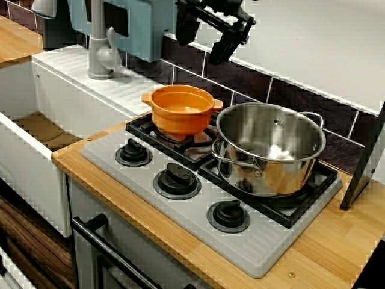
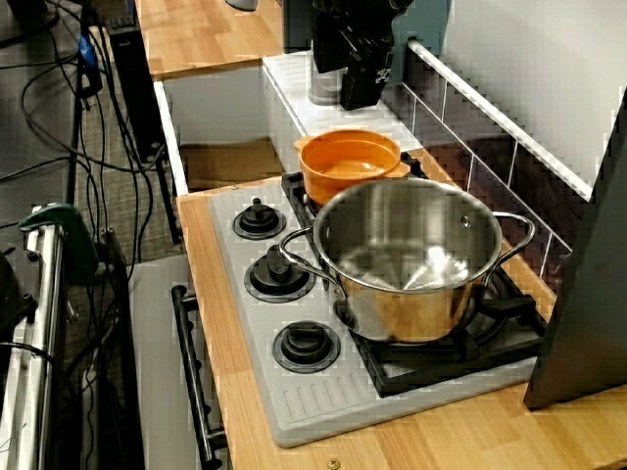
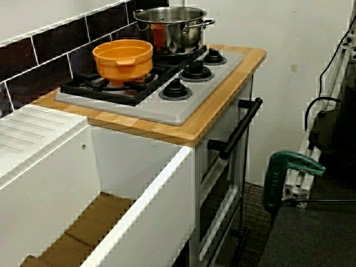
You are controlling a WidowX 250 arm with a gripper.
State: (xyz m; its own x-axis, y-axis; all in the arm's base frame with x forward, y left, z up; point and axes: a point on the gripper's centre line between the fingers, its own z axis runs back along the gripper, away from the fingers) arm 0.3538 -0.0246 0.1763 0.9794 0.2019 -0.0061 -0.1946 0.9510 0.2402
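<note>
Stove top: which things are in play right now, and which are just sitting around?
In play: hand, open and empty, raised above the rear of the stove; orange pot, the nearest thing below it.
Lying about: steel pot beside the orange one, three knobs, faucet, sink.

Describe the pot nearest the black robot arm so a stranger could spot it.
Find the grey stove in the wooden counter. On the burner nearest the sink sits the orange pot. Its neighbour, the steel pot, is bigger and shiny.
</note>
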